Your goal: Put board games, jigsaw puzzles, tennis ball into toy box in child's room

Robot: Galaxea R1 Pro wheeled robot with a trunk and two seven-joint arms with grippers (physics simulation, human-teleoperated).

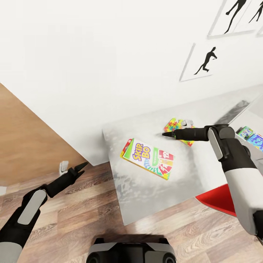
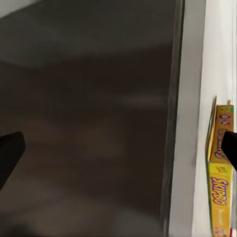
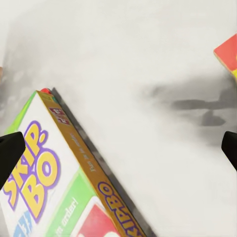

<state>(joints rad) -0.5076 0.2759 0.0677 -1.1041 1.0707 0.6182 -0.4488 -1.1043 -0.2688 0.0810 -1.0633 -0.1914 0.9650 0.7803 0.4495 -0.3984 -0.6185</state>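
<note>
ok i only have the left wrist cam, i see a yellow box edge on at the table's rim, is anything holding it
Observer: no, the card game box lies flat on the white table and nothing grips it.
Operator: so where's my left arm
Observer: the left fingers are off the table's edge, over the wood floor, open and empty.
Operator: and the right one
Observer: the right fingers hang over the table on the far side of the box, next to a jigsaw puzzle, and are open too.
</note>
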